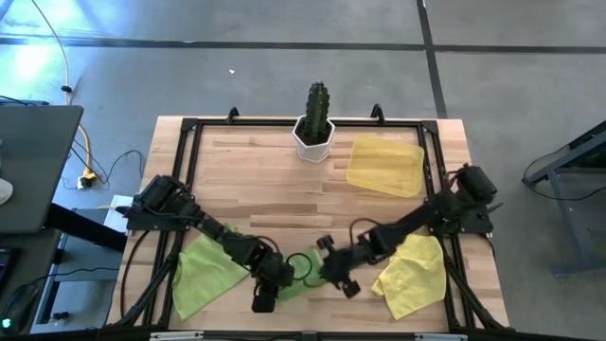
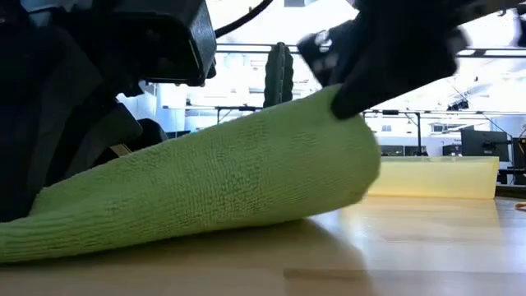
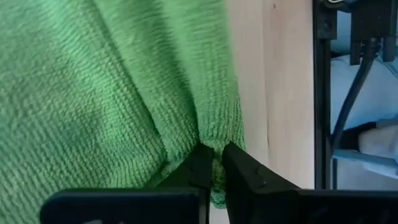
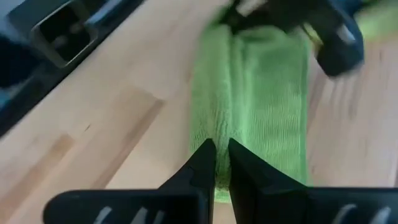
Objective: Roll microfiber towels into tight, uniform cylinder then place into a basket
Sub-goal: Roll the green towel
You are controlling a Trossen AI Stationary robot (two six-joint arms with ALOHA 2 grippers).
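While the pale yellow-orange square basket (image 1: 385, 167) sits empty by the far rail, a half-rolled lime-green microfiber towel (image 1: 301, 273) is pinched at the near edge by both grippers. The left gripper (image 3: 213, 163) and right gripper (image 4: 222, 158) are nearly closed on its ends; two towels are left unrolled.

Both arms reach low over the table's front edge, converging near its middle. The left arm stretches from the left edge diagonally toward the front centre, its left gripper (image 1: 266, 296) down at the surface with fingers (image 3: 202, 163) pinched nearly together on a fold of lime-green towel (image 3: 112, 93). The right arm comes in from the right edge, its right gripper (image 1: 339, 275) just beside the left one, fingers (image 4: 204, 160) likewise closed on the same towel's end.
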